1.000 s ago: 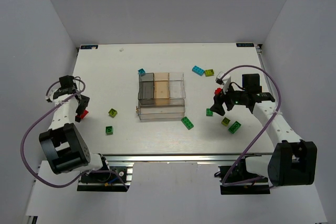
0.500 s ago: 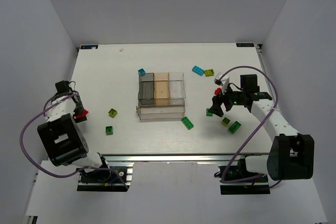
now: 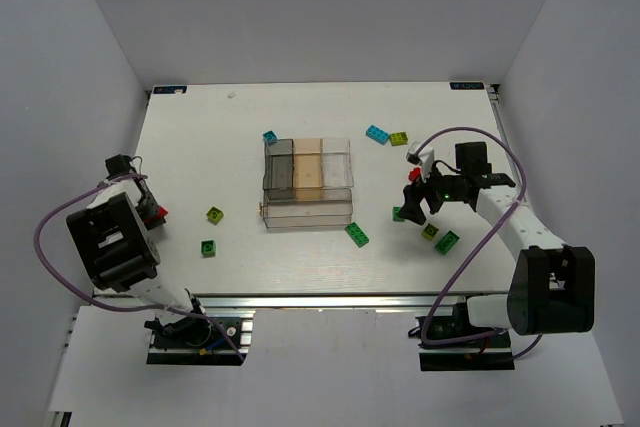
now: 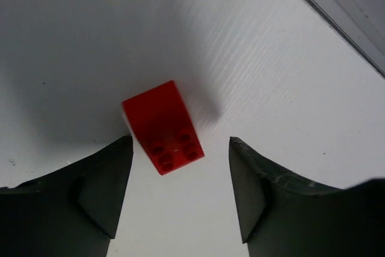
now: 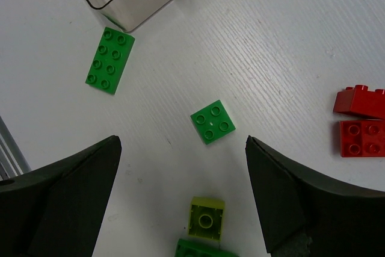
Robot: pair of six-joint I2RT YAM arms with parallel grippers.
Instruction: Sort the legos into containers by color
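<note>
Since a second ago the left arm has folded back toward the left wall; its gripper (image 4: 180,144) now stands with fingers apart on either side of a red brick (image 4: 162,126), which lies studs-up on the table (image 3: 200,137) near the left edge. The right gripper (image 5: 182,142), fingers wide apart and holding nothing, hangs over a small green square brick (image 5: 212,121) right of the box (image 3: 310,211). Table with a few loose bricks on it separates the box from both arms. On the table lie four green, three lime, three red and two cyan bricks; the box's compartments are smoky grey, tan and clear
</note>
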